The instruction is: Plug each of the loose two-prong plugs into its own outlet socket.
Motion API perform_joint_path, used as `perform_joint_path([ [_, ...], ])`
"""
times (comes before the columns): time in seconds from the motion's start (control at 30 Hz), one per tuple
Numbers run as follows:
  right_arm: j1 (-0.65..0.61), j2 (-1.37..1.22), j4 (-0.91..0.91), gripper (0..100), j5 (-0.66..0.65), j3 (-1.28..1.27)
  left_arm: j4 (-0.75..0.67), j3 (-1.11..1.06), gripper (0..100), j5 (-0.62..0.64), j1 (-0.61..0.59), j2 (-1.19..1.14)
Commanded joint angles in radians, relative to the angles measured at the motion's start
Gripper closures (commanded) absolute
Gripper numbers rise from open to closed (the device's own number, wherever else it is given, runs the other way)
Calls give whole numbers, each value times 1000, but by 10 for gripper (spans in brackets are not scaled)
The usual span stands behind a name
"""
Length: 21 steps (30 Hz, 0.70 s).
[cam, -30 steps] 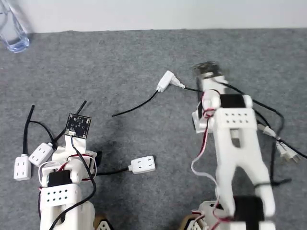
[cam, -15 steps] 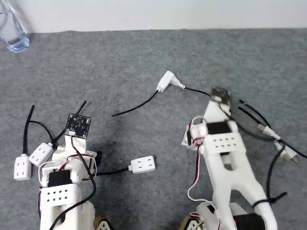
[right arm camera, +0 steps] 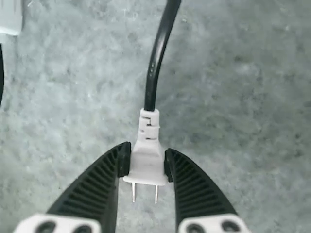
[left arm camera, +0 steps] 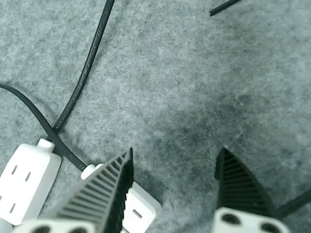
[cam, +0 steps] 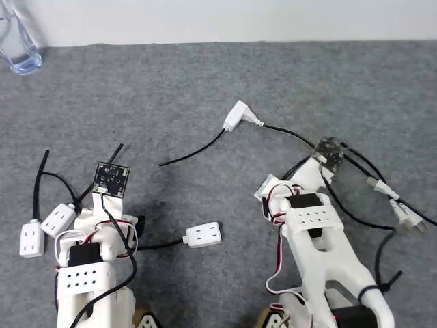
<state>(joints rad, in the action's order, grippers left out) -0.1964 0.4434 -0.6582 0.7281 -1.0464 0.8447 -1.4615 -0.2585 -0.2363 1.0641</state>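
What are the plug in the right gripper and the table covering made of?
The plug seems to be smooth white moulded plastic, with two thin shiny prongs, probably metal. The table covering looks like grey felt or short-pile carpet, fuzzy and matte.

Grey felt mat (cam: 171, 89): covers tabletop from near edge to far edge, fuzzy, mottled texture. Same felt lies under both wrist views, with a darker shadow patch on it in left wrist view.

White wall (cam: 239, 20): plain band across full width at top of high view, meeting mat's far edge in a straight line.

1 clear container (cam: 17, 48): far-left corner, standing on mat right at wall line. See-through, rounded base, upper part cut off by frame edge. Contents: cannot tell.
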Motion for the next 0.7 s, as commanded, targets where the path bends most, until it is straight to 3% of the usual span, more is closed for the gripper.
perform_joint_path([
  [0.0,-33,36,-4,988,-140,9,-21,2,746,-11,8,14],
  [0.17,-38,38,-36,971,-160,14,-21,2,746,-11,8,14],
  [0.43,-38,30,-65,631,-155,6,-21,2,746,-11,8,14],
  [0.6,-38,39,-65,628,-166,46,-21,2,746,-11,8,14],
  [0.67,-28,39,-77,664,-235,94,-21,2,746,-11,8,14],
])
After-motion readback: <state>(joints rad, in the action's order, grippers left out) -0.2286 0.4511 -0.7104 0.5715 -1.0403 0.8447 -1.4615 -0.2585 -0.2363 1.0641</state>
